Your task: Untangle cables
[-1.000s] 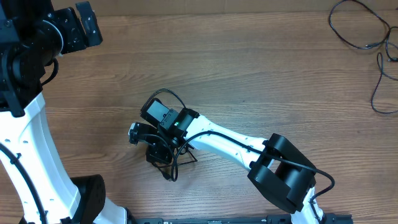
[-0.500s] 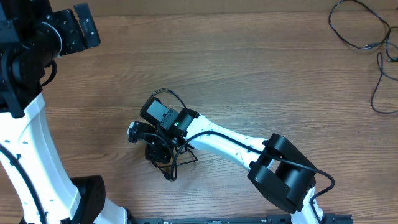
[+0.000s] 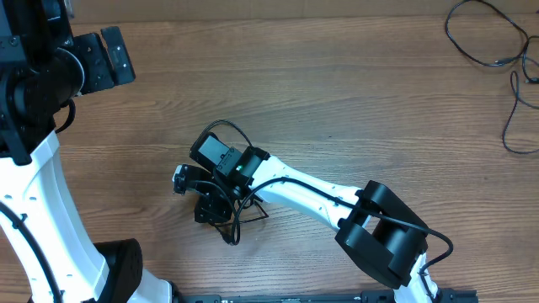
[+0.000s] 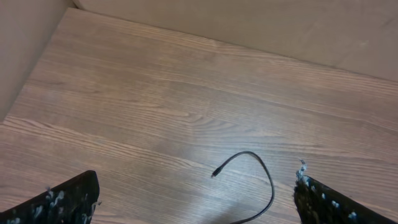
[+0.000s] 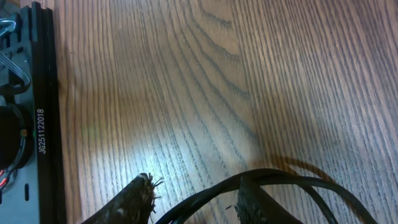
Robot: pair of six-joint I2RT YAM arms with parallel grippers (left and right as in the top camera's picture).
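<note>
Since the earlier overhead frame the right gripper (image 5: 196, 194) has spread its fingers, and the left gripper (image 4: 193, 190) has drifted slightly nearer. Everything rests on a brown wood-grain table (image 3: 337, 101). The white right arm (image 3: 303, 189) reaches left to near centre, its parted, released jaws straddling a small bunch of thin black cables (image 3: 233, 225), probably to regrip one strand. Left jaws hang wide and empty, far left. Other loose black cords (image 3: 484, 38) lie far right, presumably already separated.
</note>
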